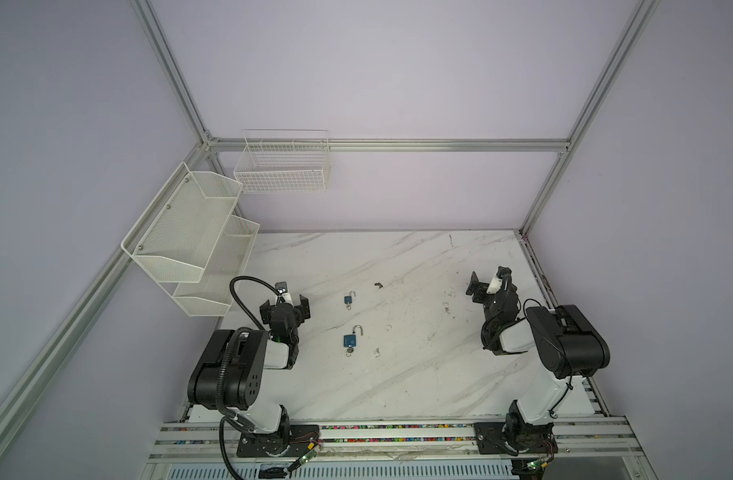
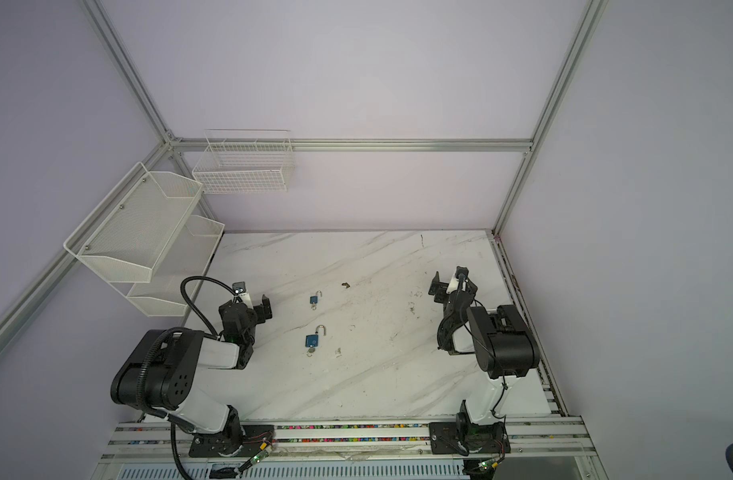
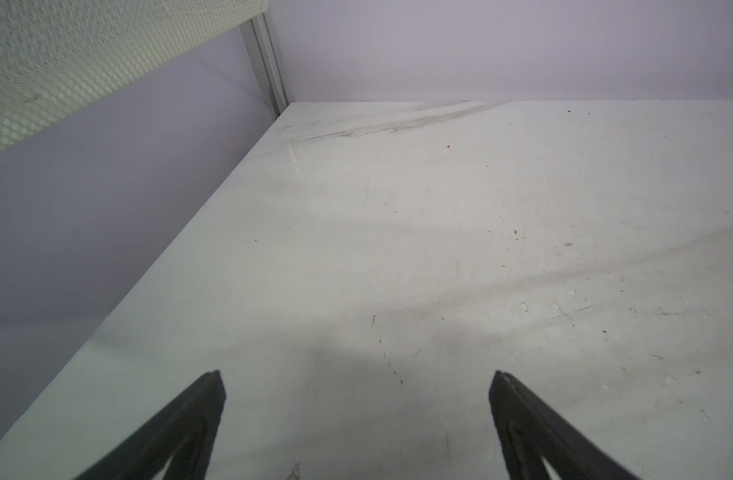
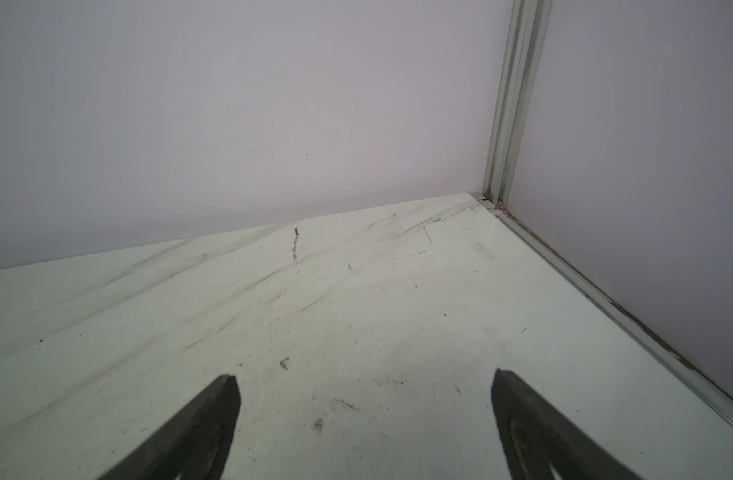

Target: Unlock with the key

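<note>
The marble table [image 1: 418,374] fills the lower middle of both top views. A white mesh shelf [image 1: 182,232] and a wire basket [image 1: 281,166] hang on the walls at the upper left.

The two arms stand at the left and right sides of the frame. The left pincer [image 1: 285,302] is spread wide and holds nothing; its wrist view shows only bare table between the fingertips [image 3: 215,386]. The right pincer [image 1: 488,279] is just as wide and just as empty, pointing at the far right corner.

Between the arms, a little left of centre, lie two small blue locks well apart from both pincers: the lower padlock [image 1: 350,340] and above it the upper padlock [image 1: 349,299]. Each seems to have a key [image 1: 349,353] hanging from its underside, and the lower one's shackle looks sprung up. At this size I can't be sure of either.

A dark scrap [image 1: 378,285] sits to the right of the upper padlock; I can't tell what it is.

To my eye no step is in hand. If a lock is yet to open, one pincer must pin the body and the other pinch and turn the key.
</note>
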You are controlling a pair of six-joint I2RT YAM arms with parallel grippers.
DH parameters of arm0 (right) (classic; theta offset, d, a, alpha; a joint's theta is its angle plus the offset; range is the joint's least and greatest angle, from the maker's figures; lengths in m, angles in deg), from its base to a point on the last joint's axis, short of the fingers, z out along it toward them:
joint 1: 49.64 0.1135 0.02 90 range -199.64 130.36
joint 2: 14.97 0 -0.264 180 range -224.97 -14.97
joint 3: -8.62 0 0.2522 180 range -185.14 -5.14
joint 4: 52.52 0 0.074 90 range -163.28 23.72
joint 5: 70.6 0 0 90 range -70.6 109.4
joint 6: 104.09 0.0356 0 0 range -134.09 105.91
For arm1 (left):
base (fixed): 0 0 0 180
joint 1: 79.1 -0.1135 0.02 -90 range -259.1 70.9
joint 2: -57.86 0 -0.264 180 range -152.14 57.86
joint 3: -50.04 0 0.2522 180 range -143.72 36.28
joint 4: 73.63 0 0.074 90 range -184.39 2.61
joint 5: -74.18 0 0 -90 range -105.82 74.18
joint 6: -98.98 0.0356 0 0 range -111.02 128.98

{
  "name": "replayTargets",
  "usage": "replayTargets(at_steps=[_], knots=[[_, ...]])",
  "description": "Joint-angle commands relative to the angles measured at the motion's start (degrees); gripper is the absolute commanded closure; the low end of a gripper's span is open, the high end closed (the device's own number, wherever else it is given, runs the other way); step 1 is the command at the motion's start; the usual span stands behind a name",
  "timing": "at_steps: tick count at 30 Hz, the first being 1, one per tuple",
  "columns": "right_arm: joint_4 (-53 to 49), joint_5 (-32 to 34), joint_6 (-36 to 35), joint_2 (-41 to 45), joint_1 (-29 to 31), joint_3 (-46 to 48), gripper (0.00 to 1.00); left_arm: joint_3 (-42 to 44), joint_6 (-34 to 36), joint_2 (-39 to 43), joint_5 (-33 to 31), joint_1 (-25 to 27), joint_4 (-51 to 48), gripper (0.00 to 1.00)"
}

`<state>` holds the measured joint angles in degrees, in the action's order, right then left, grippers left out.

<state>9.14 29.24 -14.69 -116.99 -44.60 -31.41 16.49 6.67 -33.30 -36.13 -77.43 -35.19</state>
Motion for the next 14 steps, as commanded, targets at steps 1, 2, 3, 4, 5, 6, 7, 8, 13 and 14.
replayTargets(at_steps=[1,2,3,4,5,6,7,8,13,14], knots=[[3.05,0.76,-1.83,0.24,0.24,-0.47,0.03,-1.43,0.34,0.87,0.53,-0.18,3.47,0.00],[3.75,0.64,-1.86,0.04,0.26,-0.46,0.03,-1.47,0.35,0.82,0.48,-0.21,3.49,0.00],[3.58,0.64,-1.89,0.04,0.21,-0.38,0.03,-1.46,0.34,0.88,0.48,-0.20,3.45,0.00],[3.13,0.76,-1.87,0.15,0.24,-0.48,0.03,-1.46,0.30,0.89,0.46,-0.21,3.52,0.00],[3.33,0.76,-1.88,0.13,0.24,-0.46,0.03,-1.46,0.37,0.85,0.46,-0.22,3.52,0.00],[3.56,0.74,-1.91,0.04,0.21,-0.46,0.03,-1.48,0.37,0.89,0.52,-0.23,3.52,0.00],[3.33,0.70,-1.86,0.08,0.24,-0.48,0.03,-1.43,0.37,0.89,0.47,-0.18,3.47,0.00],[3.17,0.75,-1.91,0.07,0.24,-0.55,0.03,-1.45,0.37,0.88,0.45,-0.22,3.52,0.00],[2.88,0.13,-1.96,-0.16,0.24,-0.89,0.03,-1.41,0.37,0.89,0.53,-0.22,3.47,0.00],[3.38,0.28,-2.00,0.08,0.24,-0.58,0.03,-1.45,0.42,0.89,0.48,-0.25,3.49,0.00]])
